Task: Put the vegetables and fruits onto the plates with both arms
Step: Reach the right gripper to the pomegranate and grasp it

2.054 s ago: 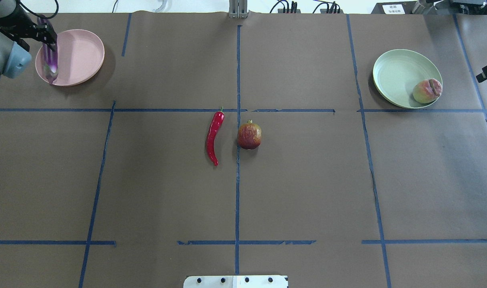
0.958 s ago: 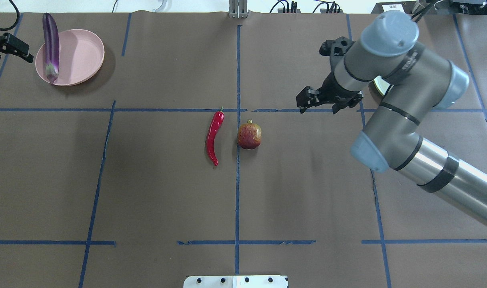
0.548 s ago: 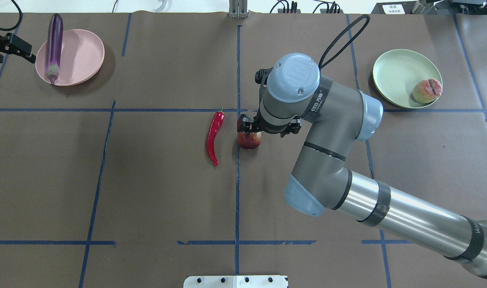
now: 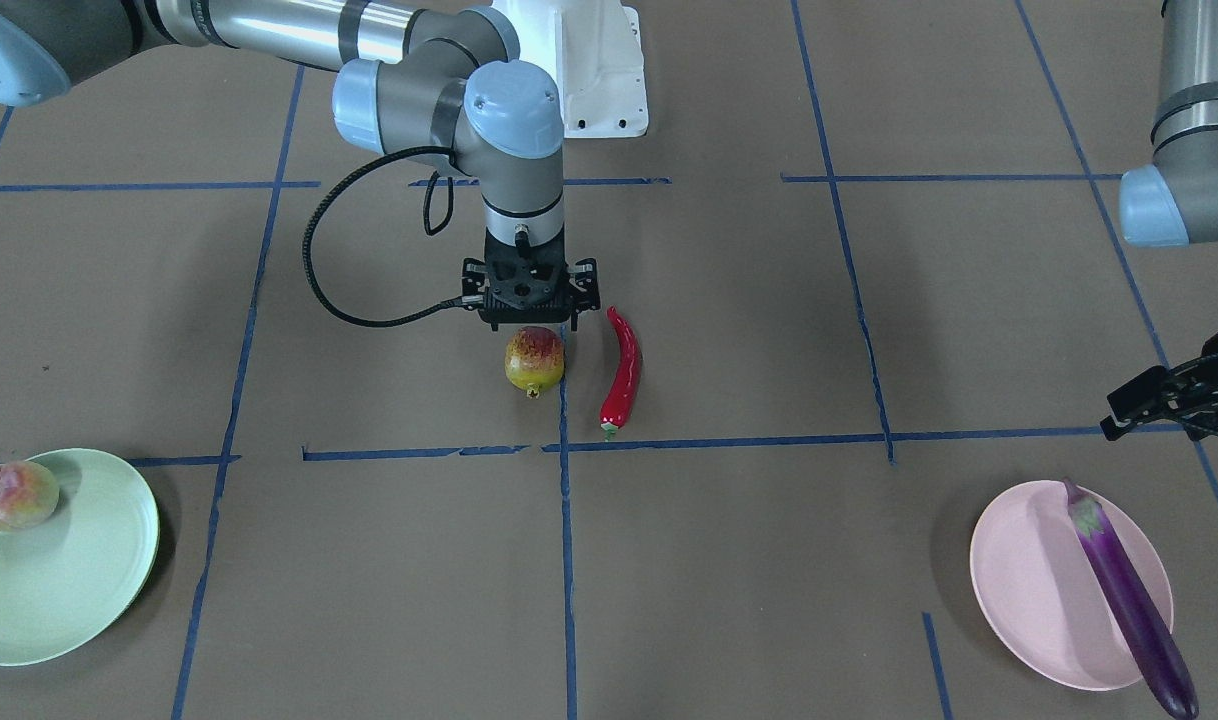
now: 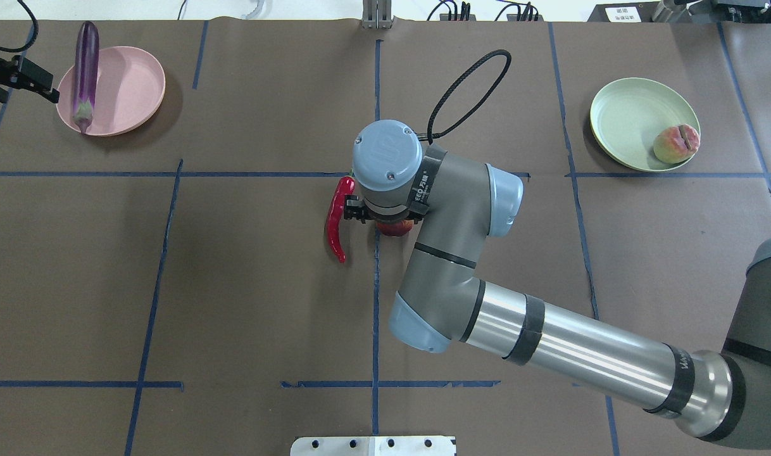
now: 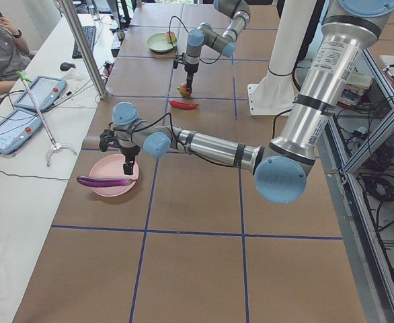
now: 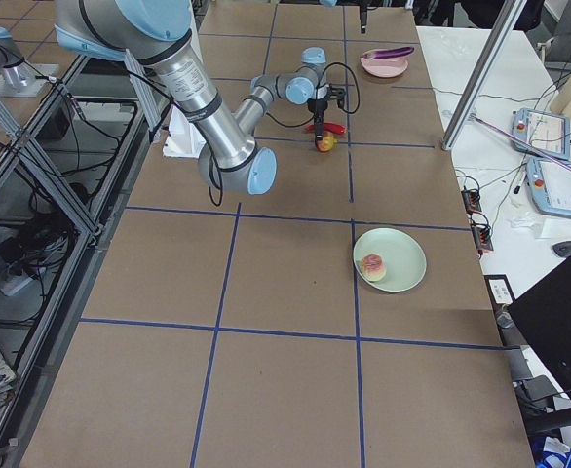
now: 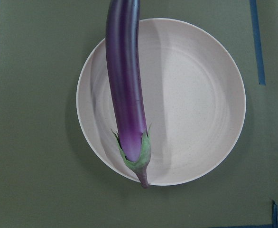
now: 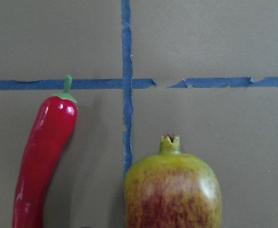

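the brown paper-covered worktop (image 5: 233, 285) is crossed by blue tape lines. the right arm (image 5: 550, 342) reaches in over the middle of it, while the left arm (image 4: 1189, 150) stands off at the robot's far left. two plates sit well apart at the far corners: the pale pink plate (image 5: 129, 85) on the left and the pale green plate (image 5: 626, 114) on the right. the purple eggplant (image 5: 85, 69) lies across the outer side of the pink plate, its green cap at the rim nearer the robot and its rounded end sticking out past the far rim. the red chili (image 5: 335, 221) lies on the worktop at the centre, with a tape line between it and the pomegranate-like fruit (image 4: 534, 360) just beside it on the robot's right; the two do not touch. the peach (image 5: 675, 144) rests on the green plate close to its outer rim. the right hand (image 4: 531, 318) points straight down right above the pomegranate-like fruit, which sits on the worktop beneath it with its crown pointing away from the robot; the fingers look spread and grip nothing. the left hand (image 5: 19, 85) is just beside the pink plate on its outer side, apart from the eggplant, fingers parted and empty.
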